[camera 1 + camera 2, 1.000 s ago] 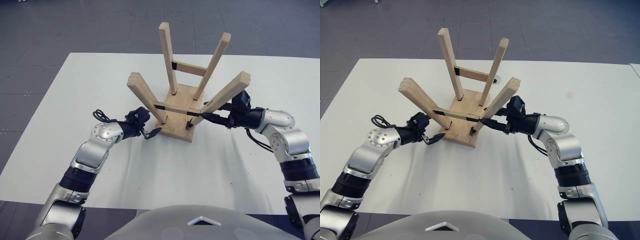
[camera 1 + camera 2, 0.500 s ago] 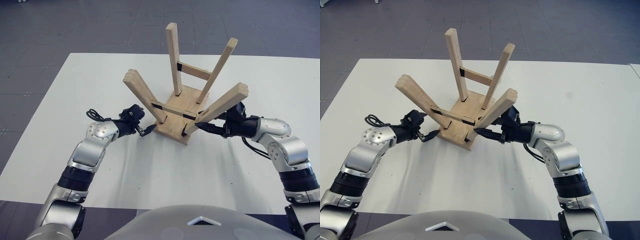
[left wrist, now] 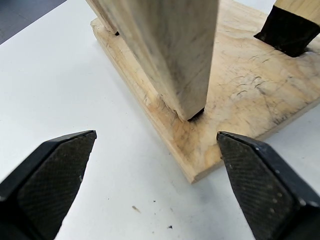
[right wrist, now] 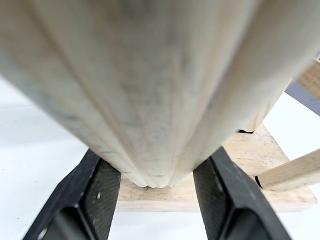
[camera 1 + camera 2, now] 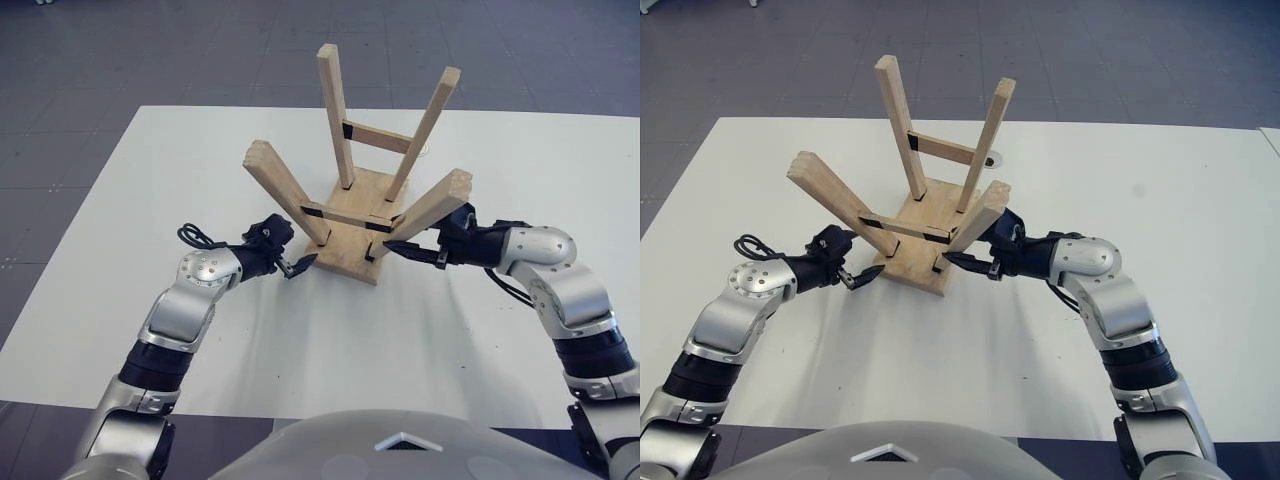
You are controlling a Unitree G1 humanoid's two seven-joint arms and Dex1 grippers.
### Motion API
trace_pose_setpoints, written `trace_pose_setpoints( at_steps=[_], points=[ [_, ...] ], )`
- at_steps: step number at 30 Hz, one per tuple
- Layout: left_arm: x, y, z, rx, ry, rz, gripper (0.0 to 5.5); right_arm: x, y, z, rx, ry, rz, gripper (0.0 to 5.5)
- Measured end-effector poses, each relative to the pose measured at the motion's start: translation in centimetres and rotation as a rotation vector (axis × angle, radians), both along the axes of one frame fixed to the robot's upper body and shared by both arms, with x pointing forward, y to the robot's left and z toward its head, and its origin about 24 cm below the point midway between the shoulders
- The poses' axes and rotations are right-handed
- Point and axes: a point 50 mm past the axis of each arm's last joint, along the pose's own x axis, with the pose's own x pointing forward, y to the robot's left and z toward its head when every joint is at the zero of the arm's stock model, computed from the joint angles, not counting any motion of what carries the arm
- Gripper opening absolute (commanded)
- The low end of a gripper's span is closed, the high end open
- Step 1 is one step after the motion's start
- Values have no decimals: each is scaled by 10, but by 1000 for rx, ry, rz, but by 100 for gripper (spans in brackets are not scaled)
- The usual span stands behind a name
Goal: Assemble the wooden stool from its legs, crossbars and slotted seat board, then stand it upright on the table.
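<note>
I have the stool (image 5: 352, 205) inverted on the tabletop (image 5: 150, 200). The right gripper (image 5: 393, 247) fingers clamp a leg (image 5: 430, 207), likely to seat it. The left gripper (image 5: 298, 265) gapes wide beside the seat board (image 5: 345, 258), ready to brace.

No lettering, numbers, labels or signs can be read anywhere in these views. The upturned wooden stool (image 5: 352, 245) on the white table (image 5: 150, 180) shows only plain grain, and the dark bands (image 5: 348, 130) at its crossbar joints carry no legible print.
</note>
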Motion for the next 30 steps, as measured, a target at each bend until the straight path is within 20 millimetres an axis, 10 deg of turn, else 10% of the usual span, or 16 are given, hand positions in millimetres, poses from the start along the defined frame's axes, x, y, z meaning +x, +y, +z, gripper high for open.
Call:
trace_pose_setpoints(
  at_steps=[30],
  points=[
    [-15, -10, -10, -33, 53, 47, 448, 32, 10, 1, -176, 92, 7, 203]
  ],
)
